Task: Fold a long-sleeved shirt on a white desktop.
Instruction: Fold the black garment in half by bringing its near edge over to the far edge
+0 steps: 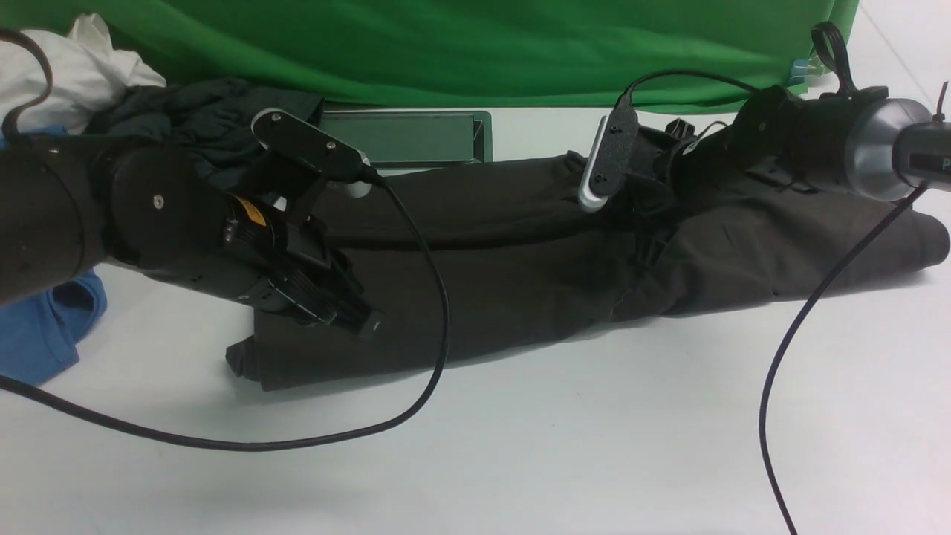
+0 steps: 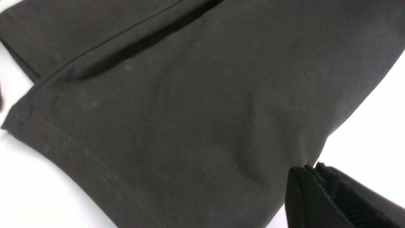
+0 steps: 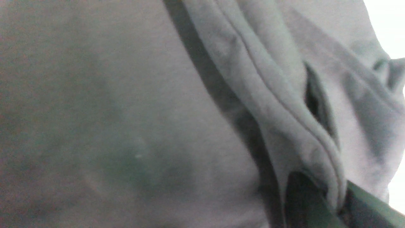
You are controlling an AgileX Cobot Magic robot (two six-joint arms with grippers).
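The left gripper [image 1: 365, 321] is closed, and the thin near edge of the shirt [image 1: 520, 297] lies below its empty jaws, close to the hemmed end that lies toward the left edge of the desktop [image 1: 520, 461]. The right gripper [image 3: 336, 203] is closed on a raised ridge of the same cloth, toward the right edge. Both grips are needed so that the cloth can be lifted at two spots together and carried over as one even fold rather than dragged or bunched. The shirt is laid as a long, narrow band across the desktop, running from left to right and nearer the far edge than the near one. It lies under and between both grippers. Its hemmed end reaches just past the left gripper, and its rumpled end runs well past the right one.
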